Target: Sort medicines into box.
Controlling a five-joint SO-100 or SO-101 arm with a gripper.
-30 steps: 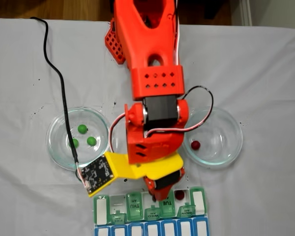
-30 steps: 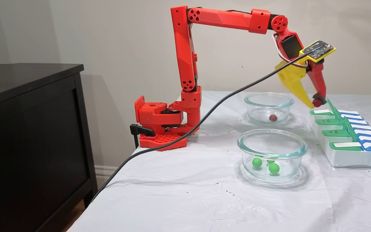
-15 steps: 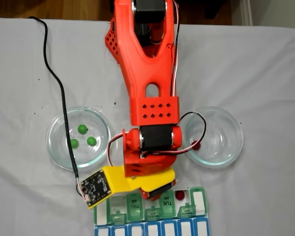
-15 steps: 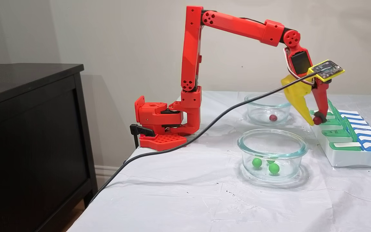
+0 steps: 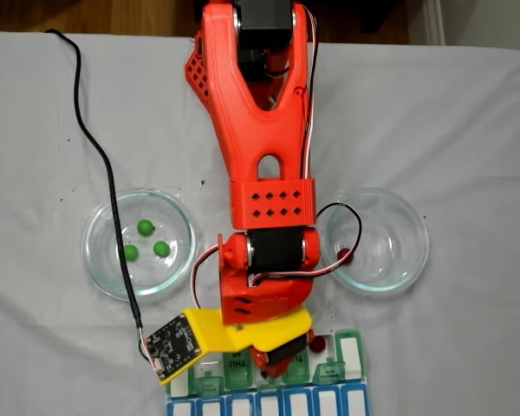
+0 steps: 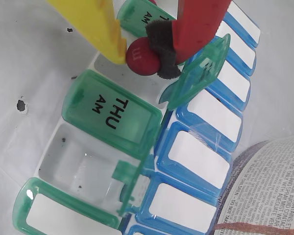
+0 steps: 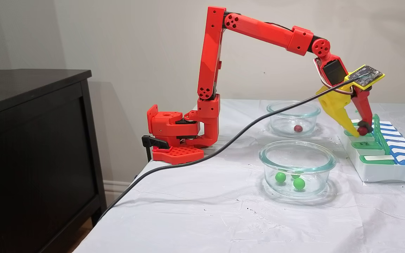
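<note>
Counter (image 7: pixel 195 218) under white cloth. Red arm (image 7: pixel 258 31) reaches over box (image 7: pixel 385 172) at counter edge. Two glass dishes: one (image 7: pixel 297 165) holds three green balls (image 7: pixel 280 177), other (image 7: pixel 294 117) holds one red ball (image 7: pixel 297 128). Box's green row (image 6: pixel 112 117): THU lid shut, some neighbouring lids raised, cells open. Hand (image 6: pixel 147 55) narrow, pinching red ball (image 6: pixel 142 56) between yellow finger and padded red finger. Key relation: open cell (image 6: pixel 132 76) lies directly below held ball, beside THU lid; raised lid (image 6: pixel 201 73) close beside red finger. Judgement: release drops ball in.
</note>
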